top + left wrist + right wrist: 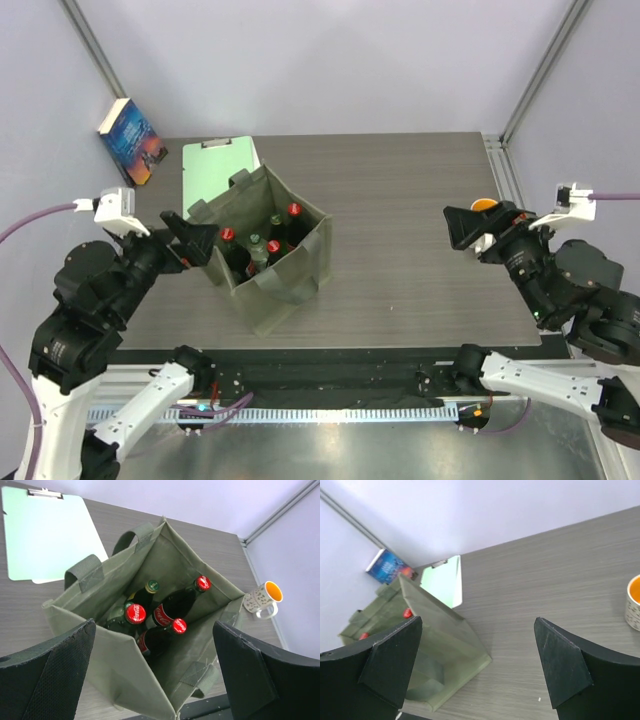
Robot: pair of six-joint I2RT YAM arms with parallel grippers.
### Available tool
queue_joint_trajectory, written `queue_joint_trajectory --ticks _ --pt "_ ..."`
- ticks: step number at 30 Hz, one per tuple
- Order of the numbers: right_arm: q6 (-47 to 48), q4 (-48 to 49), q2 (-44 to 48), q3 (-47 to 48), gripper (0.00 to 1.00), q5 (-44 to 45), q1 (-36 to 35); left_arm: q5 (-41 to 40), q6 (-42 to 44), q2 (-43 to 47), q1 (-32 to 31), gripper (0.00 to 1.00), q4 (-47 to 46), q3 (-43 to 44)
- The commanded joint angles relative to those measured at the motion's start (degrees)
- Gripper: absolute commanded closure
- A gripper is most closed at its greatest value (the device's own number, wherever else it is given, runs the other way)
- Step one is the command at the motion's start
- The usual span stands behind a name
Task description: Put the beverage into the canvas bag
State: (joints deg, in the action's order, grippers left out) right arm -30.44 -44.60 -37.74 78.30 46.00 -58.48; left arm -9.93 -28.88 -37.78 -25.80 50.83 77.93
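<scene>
Canvas bag (pixel 290 278) sits beside gaping empty left hand (pixel 190 238); right hand (pixel 462 228) likewise, well apart.

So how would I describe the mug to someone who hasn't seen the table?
Start at the grey wooden table and go to its right edge, well away from the olive bag of bottles. The mug stands there alone: small, white with a speckled pattern, bright orange inside.

We log canvas bag (pixel 120 675): matt woven cloth | bottles (pixel 167 611) inside it: glossy dark glass | bench (pixel 400 250): matt wood-grain
</scene>
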Motion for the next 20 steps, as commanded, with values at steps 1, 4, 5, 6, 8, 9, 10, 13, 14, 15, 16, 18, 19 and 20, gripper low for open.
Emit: queue_joint_trajectory --ticks 1,4,5,6,8,9,10,13,14,15,16,18,19,20 --pt "-3.1 -3.7 -3.0 0.5 0.0 3.5 0.0 3.2 -3.1 2.5 -0.1 0.0 -0.7 -2.6" --pt "-2.9 -4.2 -4.4 1.1 0.0 1.0 -0.1 3.6 -4.4 4.5 -0.1 0.0 -1.7 -2.9" --pt "-2.8 -4.5 -4.8 1.3 0.0 0.6 -0.1 3.5 -4.5 4.8 -0.1 0.0 -1.7 -2.4" --pt "-2.9 -5.1 -6.1 2.1 0.0 0.3 -0.1 3.4 -4.6 4.8 -0.2 0.0 -1.4 -1.5" --pt "-2.9 -7.2 -7.5 3.0 0.0 -0.5 -0.1 3.1 -4.3 4.7 -0.1 0.0 -0.8 -0.6" --pt "-2.8 -7.8 -8.0 3.7 0.0 -0.8 -0.1 2.8 -4.1 4.6 -0.2 0.0 -0.5 -0.2" --pt "-2.7 -8.6 -9.1 3.9 0.0 -1.8 -0.1 2.3 -3.8 4.4 -0.1 0.0 0.0 0.5" --pt "-3.0 -8.8 -9.9 4.1 0.0 -3.5 -0.1 2.5 -3.6 3.6 -0.1 0.0 1.4 1.3" --pt "-3.1 -8.8 -10.1 4.2 0.0 -4.4 -0.1 2.8 -3.6 3.6 -0.2 0.0 1.4 1.1" --pt "-3.1 -8.8 -10.1 4.3 0.0 -4.6 -0.1 2.9 -3.6 3.7 -0.1 0.0 1.1 1.0" --pt "-3.1 -8.8 -10.1 4.3 0.0 -4.6 -0.1 3.0 -3.6 3.8 -0.2 0.0 1.0 0.8" --pt "-3.1 -8.8 -10.1 4.3 0.0 -4.3 -0.1 2.9 -3.5 3.8 -0.1 0.0 1.0 0.7" --pt "-3.1 -8.8 -10.1 4.3 0.0 -4.3 -0.1 2.9 -3.4 3.7 -0.2 0.0 1.0 0.7" --pt "-3.1 -8.8 -9.7 4.2 0.0 -4.2 -0.1 2.9 -3.4 3.6 -0.2 0.0 1.1 0.7"
